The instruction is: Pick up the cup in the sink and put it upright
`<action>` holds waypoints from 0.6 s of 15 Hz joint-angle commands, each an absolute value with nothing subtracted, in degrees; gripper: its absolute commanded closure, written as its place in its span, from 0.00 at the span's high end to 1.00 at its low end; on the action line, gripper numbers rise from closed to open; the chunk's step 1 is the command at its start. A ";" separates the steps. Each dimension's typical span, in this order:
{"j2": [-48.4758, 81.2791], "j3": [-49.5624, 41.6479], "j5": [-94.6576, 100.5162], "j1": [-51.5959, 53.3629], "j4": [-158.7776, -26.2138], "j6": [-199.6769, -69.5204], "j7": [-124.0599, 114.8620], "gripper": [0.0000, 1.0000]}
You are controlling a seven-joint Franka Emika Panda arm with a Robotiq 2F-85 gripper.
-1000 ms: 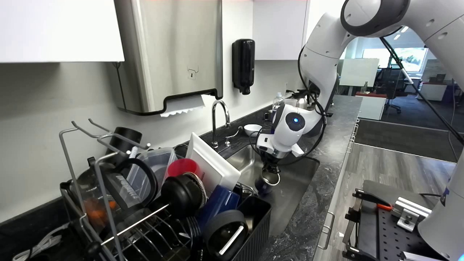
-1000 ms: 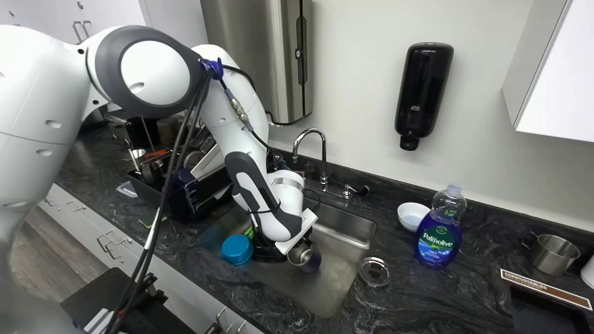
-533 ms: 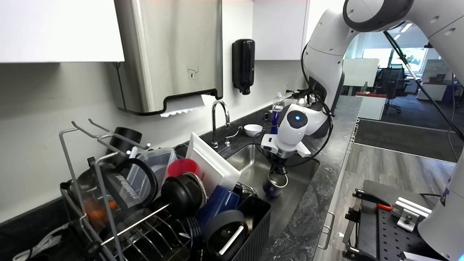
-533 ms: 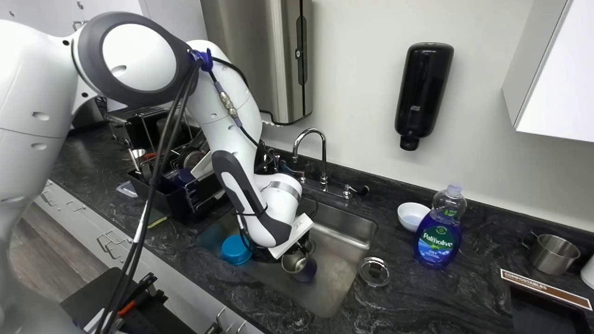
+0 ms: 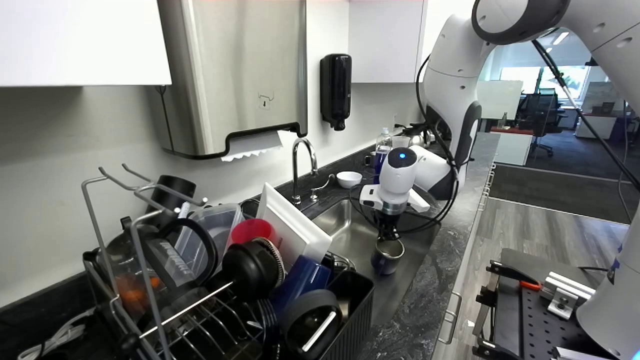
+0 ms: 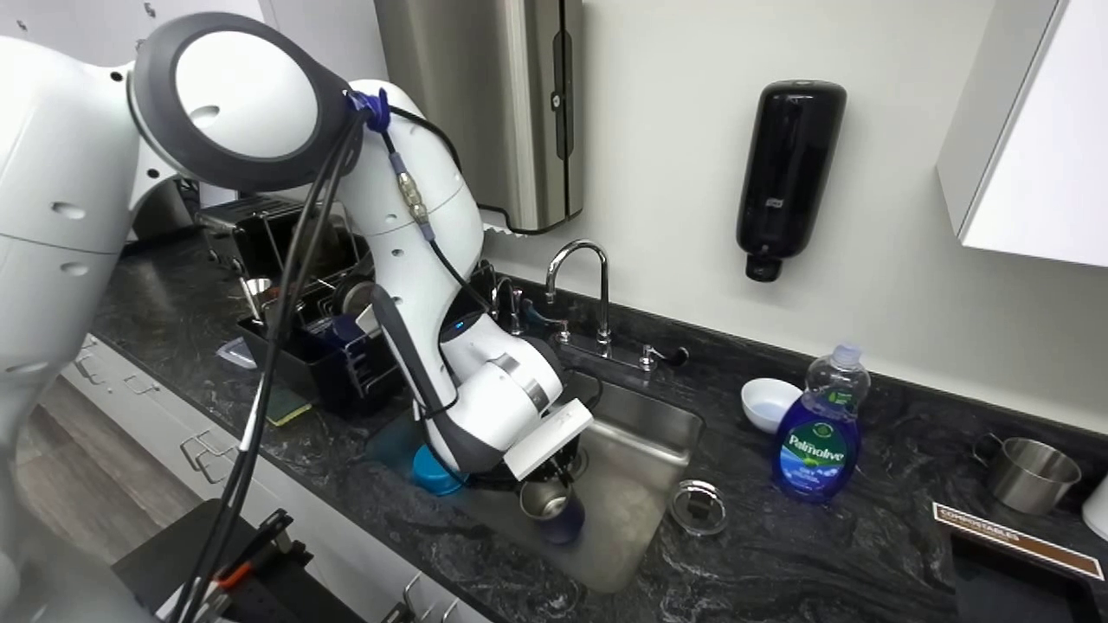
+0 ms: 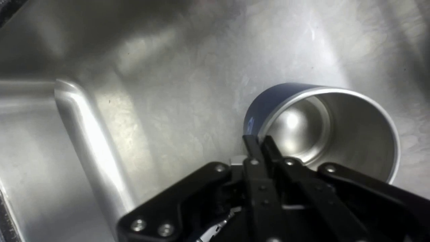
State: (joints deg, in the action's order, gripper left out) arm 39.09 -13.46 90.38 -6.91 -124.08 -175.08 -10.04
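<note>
My black two-pronged claw (image 7: 259, 137) is clamped on the dark blue, steel-lined round cup (image 7: 326, 131), one tip inside, one outside, at about nine o'clock on its rim in the wrist view. It is in the brushed-steel sink (image 7: 188, 101), and in an exterior view the cup (image 6: 563, 522) seems to lean toward eleven o'clock; I cannot tell whether its base touches down. I'd best level it, lower gently until it sits flat, then part my tips and rise straight up.

Glossy-sided cup (image 7: 327, 132), smooth bare metal within, plus satiny metal sink (image 7: 188, 101) and matt hand (image 7: 258, 138).
</note>
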 commanded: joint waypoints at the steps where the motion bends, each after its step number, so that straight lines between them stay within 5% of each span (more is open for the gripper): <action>1: 38.78 -10.57 76.11 -9.04 -127.29 -171.96 5.38 0.01; 9: 36.23 1.61 46.48 -15.37 -124.37 -155.82 31.27 0.01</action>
